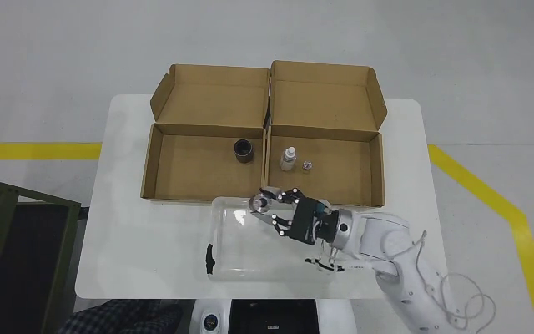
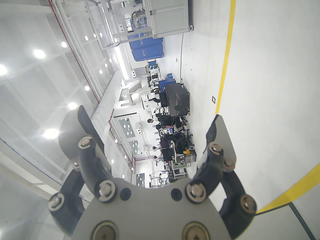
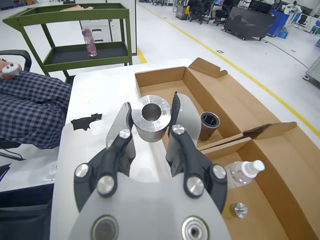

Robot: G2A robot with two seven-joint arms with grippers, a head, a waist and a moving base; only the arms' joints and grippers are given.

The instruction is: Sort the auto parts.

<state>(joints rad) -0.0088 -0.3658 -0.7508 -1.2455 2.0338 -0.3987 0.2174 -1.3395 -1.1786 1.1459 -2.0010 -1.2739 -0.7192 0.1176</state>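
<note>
A silver metal cylinder with a round bore [image 3: 151, 126] is pinched between the fingers of the right hand [image 3: 151, 106], its bored end turned upward. It is held over the far edge of a clear plastic tub [image 1: 219, 242] on the white worktop [image 1: 125, 209], just before the seam where two open cardboard boxes meet. A dark cylindrical sleeve [image 1: 243, 150] is seen in the first cardboard box [image 1: 158, 171]; a small white bottle [image 1: 288, 157] and a small metal plug [image 1: 306, 164] lie in the second cardboard box [image 1: 359, 175]. The left hand [image 2: 148, 116] is spread, with nothing between its fingers.

Bright, flaring ceiling lamps [image 2: 51, 133]; soft shadows.
</note>
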